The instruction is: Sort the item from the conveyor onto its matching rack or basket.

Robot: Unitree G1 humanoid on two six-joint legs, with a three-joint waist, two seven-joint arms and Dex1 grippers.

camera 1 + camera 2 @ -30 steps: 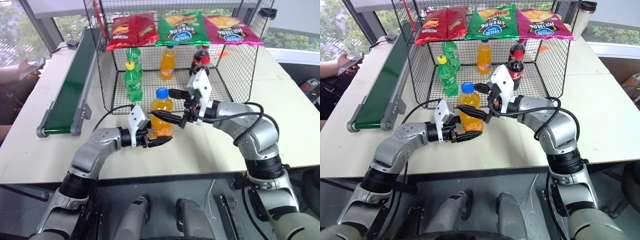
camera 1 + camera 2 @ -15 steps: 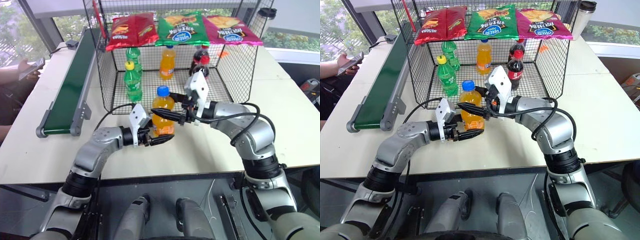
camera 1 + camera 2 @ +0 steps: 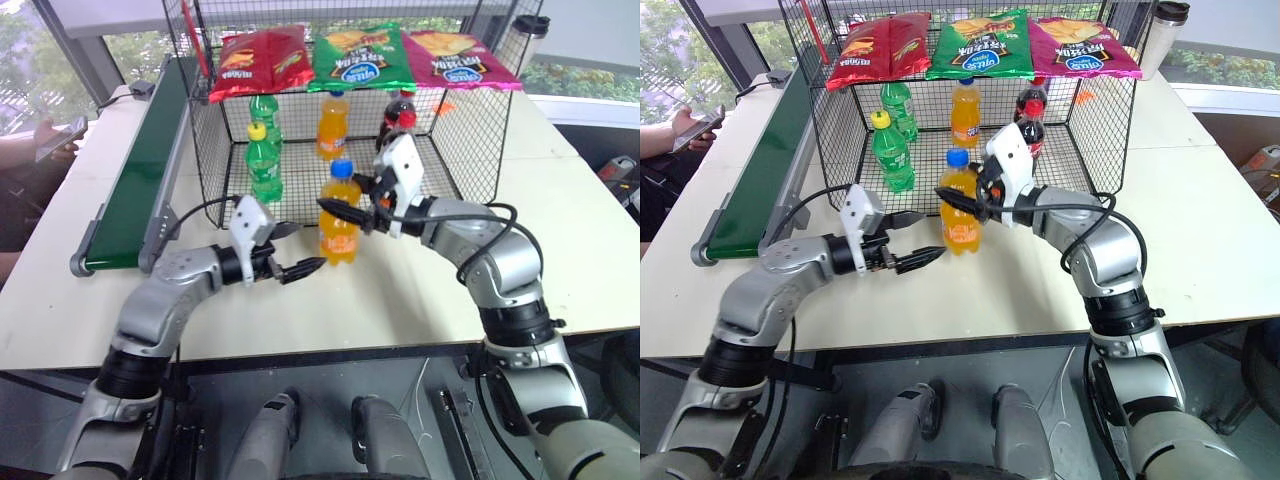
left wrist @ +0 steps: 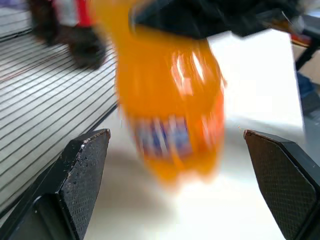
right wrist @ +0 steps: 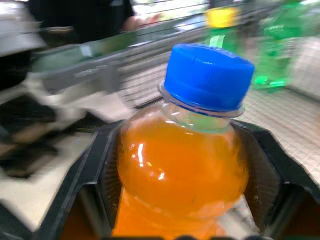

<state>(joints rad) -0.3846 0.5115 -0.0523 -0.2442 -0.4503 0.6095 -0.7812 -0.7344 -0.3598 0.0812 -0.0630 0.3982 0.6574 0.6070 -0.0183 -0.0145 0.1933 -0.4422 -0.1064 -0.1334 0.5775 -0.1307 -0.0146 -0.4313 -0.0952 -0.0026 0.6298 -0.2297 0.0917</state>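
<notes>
3 chip bags (image 3: 365, 55) atop the cage, 2 green bottles (image 3: 266, 160), cola bottles (image 3: 397, 120), steel tumbler (image 3: 528, 35)

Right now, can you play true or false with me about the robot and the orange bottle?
1. The right pincer is squeezing the orange soda bottle. True.
2. The left pincer is holding the bottle too. False: its fingers are spread open and apart from the bottle.
3. The orange soda bottle has a red cap. False: its cap is blue.
4. Three bags of chips lie on top of the black wire cage. True.
5. The green conveyor has a bottle riding on it. False: nothing sits on the belt.
</notes>
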